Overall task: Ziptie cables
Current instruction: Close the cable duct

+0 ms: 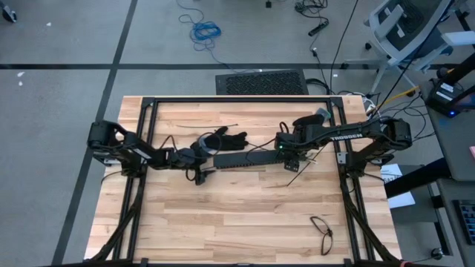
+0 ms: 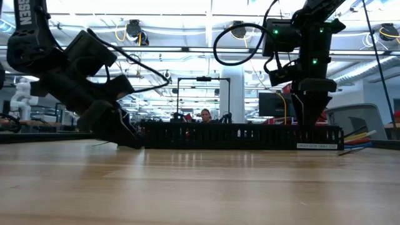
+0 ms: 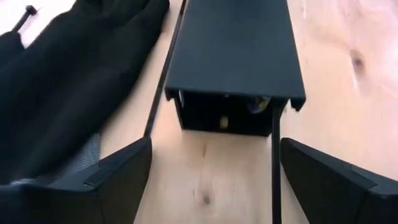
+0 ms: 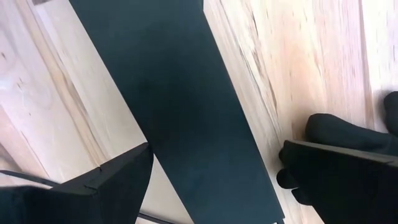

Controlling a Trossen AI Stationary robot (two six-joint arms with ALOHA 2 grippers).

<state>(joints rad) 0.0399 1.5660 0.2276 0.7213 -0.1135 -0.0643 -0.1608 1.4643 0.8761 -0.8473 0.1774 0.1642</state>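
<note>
A long black slotted bar (image 1: pixel 241 159) lies across the middle of the table. Coloured cables (image 2: pixel 357 134) stick out of its right end. My left gripper (image 3: pixel 214 180) is open, low at the bar's left end (image 3: pixel 233 106), which faces the gap between its fingers. A thin black strip (image 3: pixel 275 162) runs along the table between the fingers. My right gripper (image 4: pixel 214 180) is open and points down over the bar's lid (image 4: pixel 180 112) near its right end, one finger on each side. A black glove (image 1: pixel 225 139) lies on the table beyond the bar. My right gripper stands astride the bar's lid from above, its fingers lying across the bar. One fingertip (image 4: pixel 134 165) is right at the lid's edge, and I cannot tell whether it touches. The other finger stands apart from the bar.
A dark cable loop (image 1: pixel 321 231) lies near the table's front right corner. A black frame (image 1: pixel 237 99) runs round the table's far edge and sides. The near half of the wooden top (image 1: pixel 237 222) is bare. In the low view a person sits far behind the bar.
</note>
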